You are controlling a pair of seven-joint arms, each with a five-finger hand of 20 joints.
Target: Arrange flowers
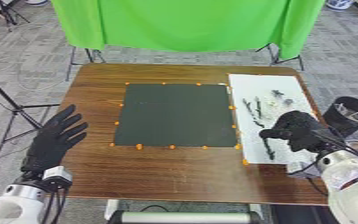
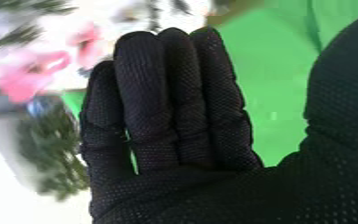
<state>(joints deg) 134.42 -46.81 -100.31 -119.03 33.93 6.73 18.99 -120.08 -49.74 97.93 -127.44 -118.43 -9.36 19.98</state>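
So from where I'm standing, the big thing is the brown counter (image 1: 171,172), with a green cloth (image 1: 189,25) behind it. Next down, a dark mat (image 1: 175,115) in the middle, then a white sheet (image 1: 262,85) to its right. Black container (image 1: 342,123) just past the counter's right edge; can't tell if it's meant for the arranging.

Looks like picking is the step in hand. Imo: come in slow and low, get thumb and fingers either side before closing, pinch lightly so nothing crushes, lift straight up so the neighbours don't drag along.

The right robot hand (image 1: 293,131) is over the sheet, partly open, fingers straight and close together, thumb well apart, nothing in its grip. Left robot hand (image 1: 44,150) is open too, fingers fanned, empty, by the counter's left edge.

Smallest stuff: dark sprigs (image 1: 270,150) lying on the sheet, some near the right hand. The wrist view also has pink flowers (image 2: 20,85) beside the fingers, touching or not, no clue.
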